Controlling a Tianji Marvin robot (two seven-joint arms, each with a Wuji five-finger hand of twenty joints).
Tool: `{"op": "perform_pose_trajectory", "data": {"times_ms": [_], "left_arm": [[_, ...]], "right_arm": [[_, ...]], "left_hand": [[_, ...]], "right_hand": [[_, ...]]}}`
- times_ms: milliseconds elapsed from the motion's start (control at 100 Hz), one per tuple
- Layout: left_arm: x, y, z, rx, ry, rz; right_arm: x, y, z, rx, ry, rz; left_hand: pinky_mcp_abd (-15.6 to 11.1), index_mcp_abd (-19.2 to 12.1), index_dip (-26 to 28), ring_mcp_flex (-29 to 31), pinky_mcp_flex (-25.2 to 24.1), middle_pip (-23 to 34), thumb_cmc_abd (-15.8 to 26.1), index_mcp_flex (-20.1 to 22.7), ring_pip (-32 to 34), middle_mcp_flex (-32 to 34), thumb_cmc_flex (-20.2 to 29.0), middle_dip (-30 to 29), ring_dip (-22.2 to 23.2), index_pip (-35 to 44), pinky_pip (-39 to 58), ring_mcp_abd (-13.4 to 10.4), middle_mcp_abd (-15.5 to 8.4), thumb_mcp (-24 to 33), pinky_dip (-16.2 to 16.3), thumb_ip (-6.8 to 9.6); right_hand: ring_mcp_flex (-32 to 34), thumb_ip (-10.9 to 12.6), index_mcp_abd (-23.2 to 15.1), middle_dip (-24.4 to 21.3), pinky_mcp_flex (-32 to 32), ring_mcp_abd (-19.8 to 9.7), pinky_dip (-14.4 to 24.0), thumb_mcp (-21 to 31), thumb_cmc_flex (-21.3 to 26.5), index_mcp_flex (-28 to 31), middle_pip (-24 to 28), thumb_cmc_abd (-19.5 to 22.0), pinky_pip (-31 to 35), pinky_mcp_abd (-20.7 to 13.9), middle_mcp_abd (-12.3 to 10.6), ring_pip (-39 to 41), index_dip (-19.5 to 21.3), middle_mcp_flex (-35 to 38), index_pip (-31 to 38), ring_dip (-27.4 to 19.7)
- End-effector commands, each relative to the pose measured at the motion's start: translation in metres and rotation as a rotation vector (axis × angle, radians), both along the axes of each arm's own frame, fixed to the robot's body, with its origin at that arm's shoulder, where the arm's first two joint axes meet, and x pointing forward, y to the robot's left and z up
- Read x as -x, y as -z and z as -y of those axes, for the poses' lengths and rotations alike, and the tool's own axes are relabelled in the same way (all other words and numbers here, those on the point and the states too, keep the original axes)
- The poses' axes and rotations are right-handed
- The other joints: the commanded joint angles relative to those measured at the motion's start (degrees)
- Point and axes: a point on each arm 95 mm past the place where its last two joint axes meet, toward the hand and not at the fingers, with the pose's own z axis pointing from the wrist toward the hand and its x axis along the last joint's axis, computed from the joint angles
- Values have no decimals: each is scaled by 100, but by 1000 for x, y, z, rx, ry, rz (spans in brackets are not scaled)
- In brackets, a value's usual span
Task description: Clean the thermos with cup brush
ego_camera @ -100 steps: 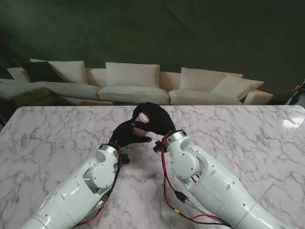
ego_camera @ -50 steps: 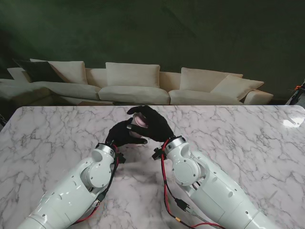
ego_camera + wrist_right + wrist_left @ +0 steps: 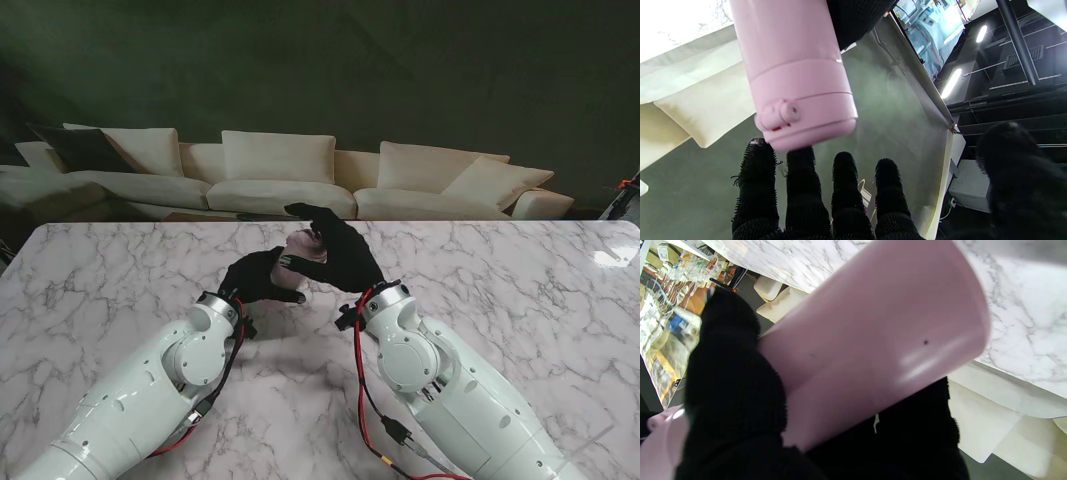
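A pink thermos [image 3: 299, 246] is held above the marble table [image 3: 500, 290], a little to the left of its middle, with my black-gloved left hand [image 3: 258, 278] shut around its body. The left wrist view shows the smooth pink body [image 3: 873, 340] tilted, with gloved fingers [image 3: 733, 380] wrapped round it. My right hand [image 3: 340, 255] hovers just to the thermos's right, with its fingers stretched out and apart. In the right wrist view the lidded end of the thermos [image 3: 796, 66] hangs just past my straight fingers [image 3: 843, 193]; no touch shows. No cup brush is in any view.
A cream sofa [image 3: 280, 180] runs along beyond the table's far edge. Red and black cables [image 3: 365, 400] hang along my right forearm. Both forearms lie over the near half of the table.
My right hand, which was wrapped over the thermos's top, has opened and risen a little. The left hand still grips the thermos and has barely shifted.
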Motion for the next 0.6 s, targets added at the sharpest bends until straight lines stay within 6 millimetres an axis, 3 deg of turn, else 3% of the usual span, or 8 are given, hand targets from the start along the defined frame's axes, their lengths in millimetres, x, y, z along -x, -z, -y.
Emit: {"op": "perform_pose_trajectory", "data": {"times_ms": [0, 180, 220, 590], "left_arm": [[-3, -2, -4, -13, 8, -4], [-4, -4, -7, -24, 16, 0], [-5, -4, -8, -26, 20, 1], [-2, -9, -10, -56, 101, 29]], "right_arm": [[2, -3, 3, -3, 9, 5], [3, -6, 13, 6, 27, 8], [3, -5, 15, 18, 33, 8], [-3, 3, 39, 88, 90, -36]], "left_hand": [[-357, -780, 25, 571, 533, 457, 1627, 495, 1087, 493, 2115, 171, 439, 355, 1136, -7, -276, 1851, 611, 1], [-369, -840, -7, 654, 652, 453, 1576, 626, 1107, 579, 2088, 163, 440, 417, 1177, 79, -279, 1870, 596, 24], [-374, -856, -16, 727, 685, 451, 1563, 657, 1122, 598, 2080, 161, 433, 436, 1185, -96, -282, 1879, 587, 31], [-394, -948, -72, 791, 742, 410, 1551, 716, 1004, 646, 2042, 145, 351, 525, 1126, -124, -363, 1917, 497, 26]], "right_hand": [[-31, 69, 118, -29, 19, -343, 35, -121, -348, -255, -93, -65, 19, -310, 29, 130, -152, -163, -145, 31], [20, 69, 174, -17, 170, -311, 38, -116, -305, -227, -46, -80, 120, -417, 74, 252, -173, -157, -72, 73], [45, 69, 194, -13, 217, -297, 37, -116, -303, -223, -33, -70, 156, -446, 105, 287, -173, -148, -35, 82], [214, 44, 363, 25, 436, -248, 11, -62, -365, -236, 83, -176, 450, -582, 221, 625, -283, -59, 141, 200]]}}
